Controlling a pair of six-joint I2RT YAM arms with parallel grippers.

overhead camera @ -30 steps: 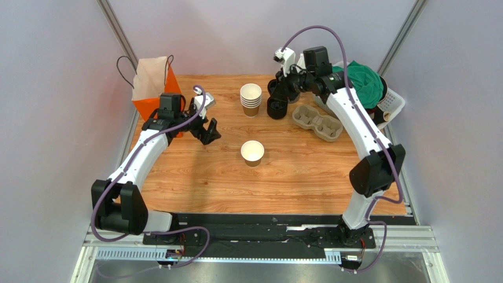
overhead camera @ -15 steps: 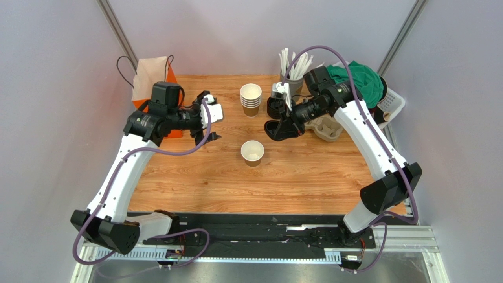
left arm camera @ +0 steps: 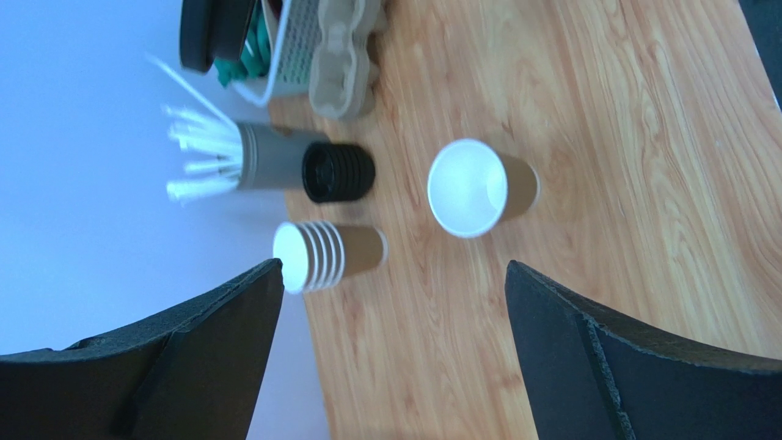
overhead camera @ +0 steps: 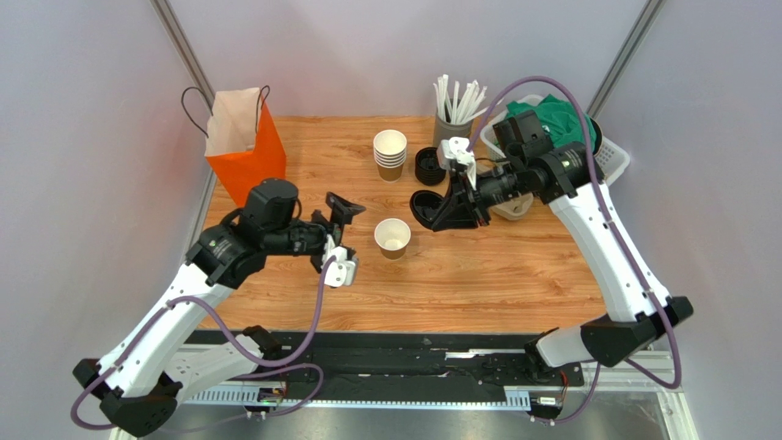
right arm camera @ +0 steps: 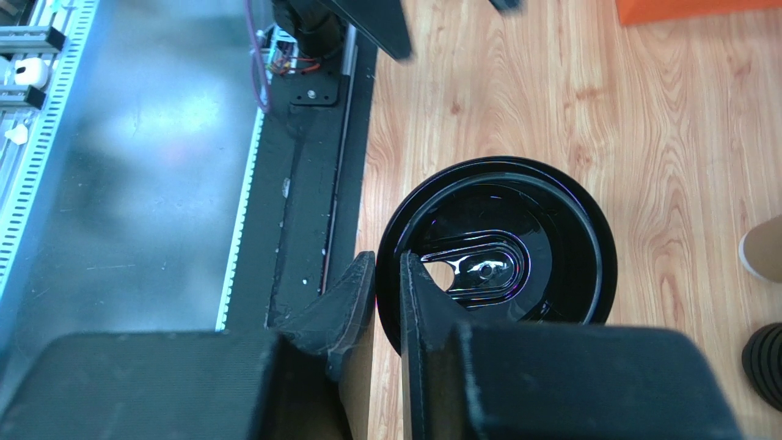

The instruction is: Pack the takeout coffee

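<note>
table: wood-grain planks.
bag: orange paper, upright, open-topped, far-left corner.
left gripper: fingers wide, empty, facing cup.
right gripper: fingers narrow, pinching lid rim.
cup: tan paper, cream inside, uncovered, upright mid-table.
lid: round glossy black plastic, held in the air.
</note>
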